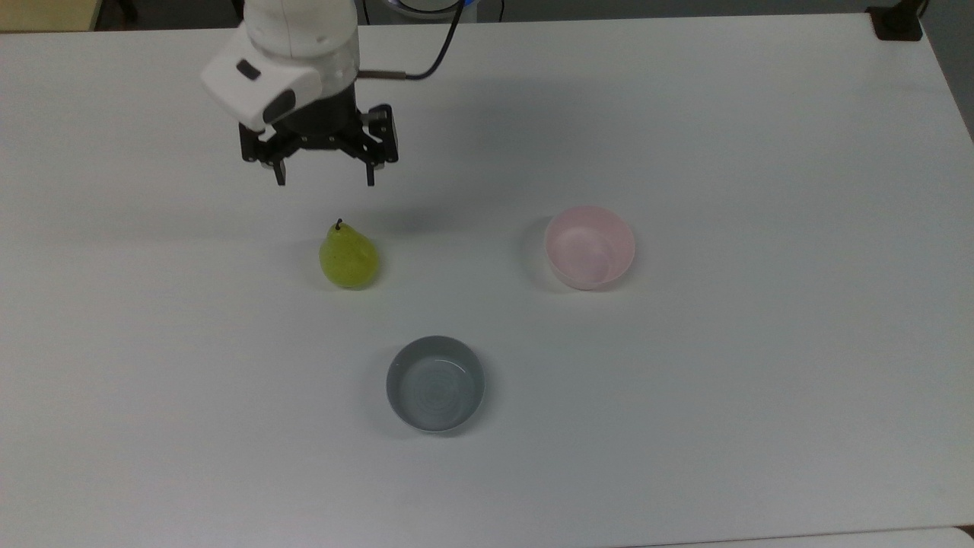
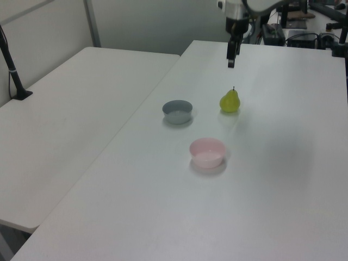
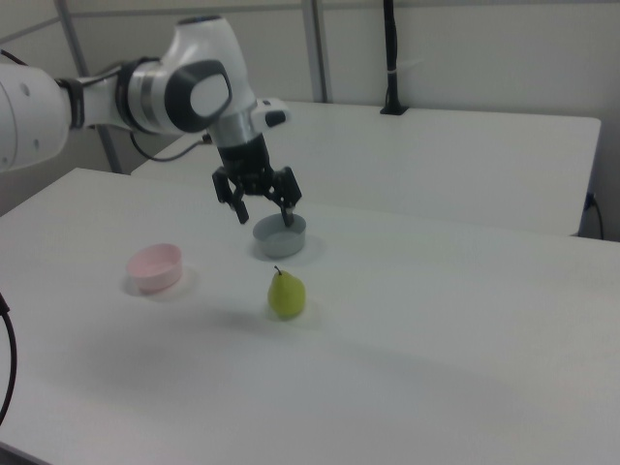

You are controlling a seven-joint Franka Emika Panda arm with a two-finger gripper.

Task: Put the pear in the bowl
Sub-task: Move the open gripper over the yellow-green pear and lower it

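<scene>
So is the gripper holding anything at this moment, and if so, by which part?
Nothing is held. The gripper hangs open and empty above the table, apart from the pear, which stands upright on the table, untouched.

One pear (image 1: 348,259), two bowls, the pink bowl (image 1: 590,247) and a grey bowl (image 1: 435,384), and two white surfaces: a near surface (image 1: 685,380) and a second surface (image 2: 70,119) beside it.

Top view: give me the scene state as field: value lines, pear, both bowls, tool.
pear: upright on the table, stem up, untouched
pink bowl: empty, to the top view's right of the pear
grey bowl: empty, nearer the top view's bottom edge
tool: open, holding nothing, above the pear in the top view
task status: pear not yet grasped
</scene>
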